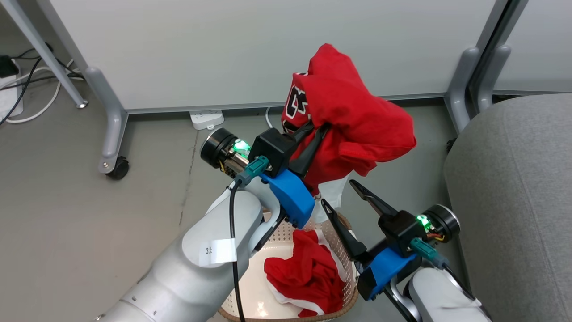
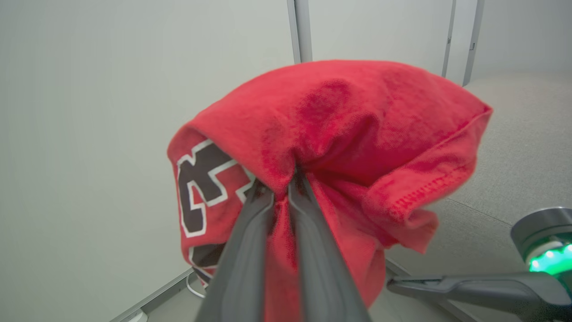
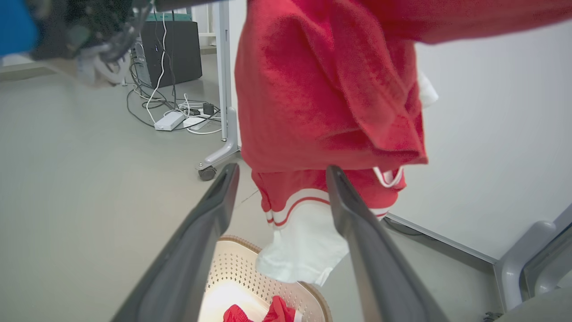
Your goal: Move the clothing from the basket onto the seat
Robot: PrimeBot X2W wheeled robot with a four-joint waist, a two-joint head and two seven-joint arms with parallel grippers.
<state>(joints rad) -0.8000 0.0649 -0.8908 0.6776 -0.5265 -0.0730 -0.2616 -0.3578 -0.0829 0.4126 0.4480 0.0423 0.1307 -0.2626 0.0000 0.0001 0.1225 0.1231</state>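
My left gripper [image 1: 319, 129] is shut on a bunched red jersey [image 1: 353, 116] with a black, white-edged number, held in the air above the basket [image 1: 339, 223]. In the left wrist view its two fingers pinch a fold of the jersey [image 2: 339, 134]. The jersey [image 3: 330, 89] hangs with its white-trimmed hem down in the right wrist view. Red shorts [image 1: 308, 277] lie crumpled inside the cream perforated basket [image 3: 250, 286]. My right gripper [image 1: 342, 197] stands open just right of the basket, below the jersey, holding nothing. The grey seat [image 1: 514, 201] is at the right.
A white partition panel [image 1: 268, 49] on grey wheeled legs [image 1: 111, 129] stands behind the basket. A power strip [image 1: 206, 119] and cables lie on the grey floor at its base. More cables and a dark box [image 3: 172, 49] show in the right wrist view.
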